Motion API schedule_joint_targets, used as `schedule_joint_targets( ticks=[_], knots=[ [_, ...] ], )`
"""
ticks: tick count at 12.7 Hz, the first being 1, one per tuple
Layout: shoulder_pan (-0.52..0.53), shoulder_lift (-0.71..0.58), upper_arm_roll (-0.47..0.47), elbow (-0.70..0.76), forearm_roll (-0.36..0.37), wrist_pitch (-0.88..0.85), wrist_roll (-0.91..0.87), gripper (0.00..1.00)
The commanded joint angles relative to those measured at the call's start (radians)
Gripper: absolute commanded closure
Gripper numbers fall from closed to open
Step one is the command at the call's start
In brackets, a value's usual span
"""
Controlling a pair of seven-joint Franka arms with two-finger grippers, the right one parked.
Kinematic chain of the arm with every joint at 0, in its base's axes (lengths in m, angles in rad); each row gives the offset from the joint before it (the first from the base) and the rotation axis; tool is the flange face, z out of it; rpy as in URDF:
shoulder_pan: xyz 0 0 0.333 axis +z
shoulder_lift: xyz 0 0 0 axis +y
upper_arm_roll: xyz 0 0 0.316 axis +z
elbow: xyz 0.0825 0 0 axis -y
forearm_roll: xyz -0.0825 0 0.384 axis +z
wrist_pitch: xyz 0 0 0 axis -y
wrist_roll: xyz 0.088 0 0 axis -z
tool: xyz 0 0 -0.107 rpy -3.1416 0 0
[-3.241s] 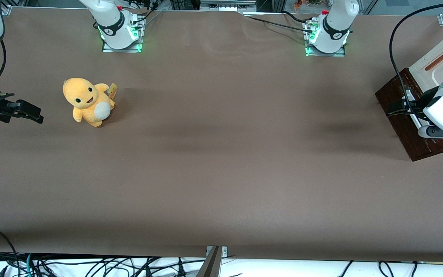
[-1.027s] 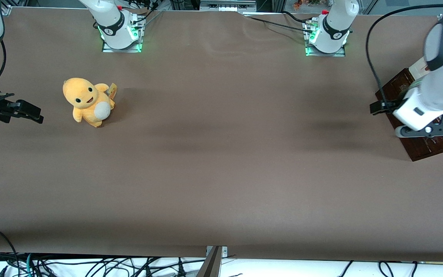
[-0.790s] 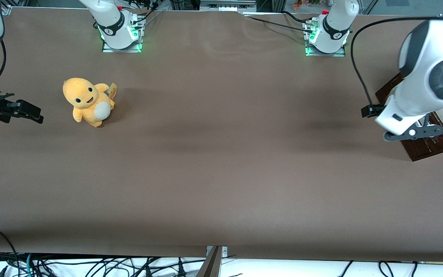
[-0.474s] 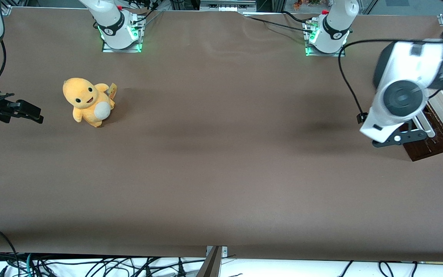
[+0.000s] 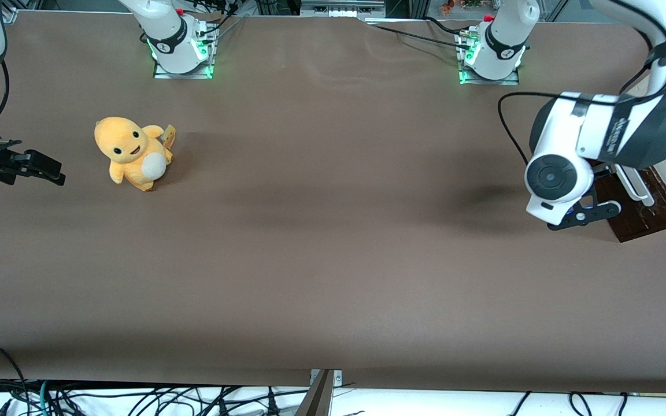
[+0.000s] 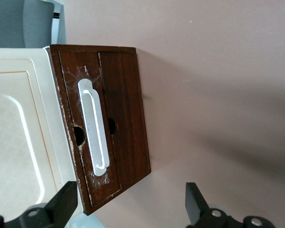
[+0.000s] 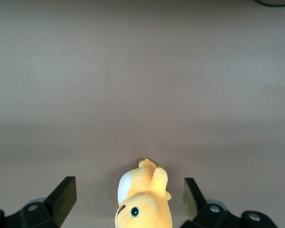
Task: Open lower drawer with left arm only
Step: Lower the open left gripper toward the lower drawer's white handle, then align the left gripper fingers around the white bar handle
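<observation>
Both fingers [image 6: 66, 202] of the left arm's [image 5: 599, 136] hand [image 6: 128, 209] are spread wide, high above the upper drawer's white handle [image 6: 94, 128].

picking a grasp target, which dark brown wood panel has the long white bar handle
The panel adjoining the cream cabinet top; the outer panel has none. The open black pincer hovers above.

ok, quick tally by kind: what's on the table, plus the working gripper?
Cream cabinet: 1, at the working arm's end
Lower drawer: 1, dark wood front
White bar handle: 1
Yellow plush toy: 1, toward the parked arm's end
Left gripper: 1, open, in front of the drawer, touching nothing
Total: 5
</observation>
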Motion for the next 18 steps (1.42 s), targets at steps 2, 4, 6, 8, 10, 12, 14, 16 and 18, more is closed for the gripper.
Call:
schedule_joint_targets(
  ticks=[2,4,6,8,10,12,14,16,18],
  knots=[
    [0.002,0.003,-0.001,-0.075,0.103,0.040,-0.069,0.00],
    [0.013,0.022,0.002,-0.092,0.134,0.065,-0.106,0.00],
    [0.026,0.044,0.013,-0.112,0.180,0.065,-0.120,0.00],
    [0.057,0.058,0.013,-0.141,0.235,0.065,-0.168,0.00],
    [0.074,0.073,0.015,-0.146,0.255,0.065,-0.189,0.00],
    [0.075,0.093,0.016,-0.146,0.256,0.065,-0.221,0.00],
    [0.075,0.107,0.016,-0.148,0.256,0.063,-0.253,0.00],
    [0.075,0.119,0.022,-0.148,0.263,0.057,-0.269,0.00],
    [0.075,0.125,0.038,-0.160,0.313,0.046,-0.292,0.00]
  ],
)
